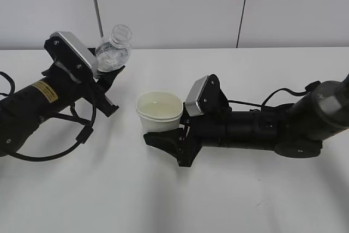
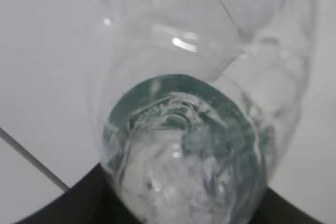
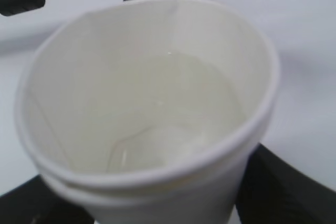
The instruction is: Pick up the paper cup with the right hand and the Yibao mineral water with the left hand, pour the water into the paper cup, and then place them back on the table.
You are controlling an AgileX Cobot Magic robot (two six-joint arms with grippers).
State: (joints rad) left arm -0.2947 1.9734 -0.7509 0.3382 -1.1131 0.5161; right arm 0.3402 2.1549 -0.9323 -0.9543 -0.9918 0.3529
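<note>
My left gripper (image 1: 108, 75) is shut on the clear Yibao mineral water bottle (image 1: 114, 50), which stands nearly upright, mouth up, left of the paper cup and lifted off the table (image 1: 180, 200). In the left wrist view the bottle (image 2: 184, 145) fills the frame with a green band showing through it. My right gripper (image 1: 170, 137) is shut on the cream-white paper cup (image 1: 158, 112), held upright at mid table. In the right wrist view the cup (image 3: 152, 103) holds clear water (image 3: 157, 145) in its bottom.
A white wall with dark vertical seams (image 1: 243, 9) rises behind the table's far edge. Black cables (image 1: 60, 151) loop beside the left arm, and a cable (image 1: 283, 94) runs over the right arm.
</note>
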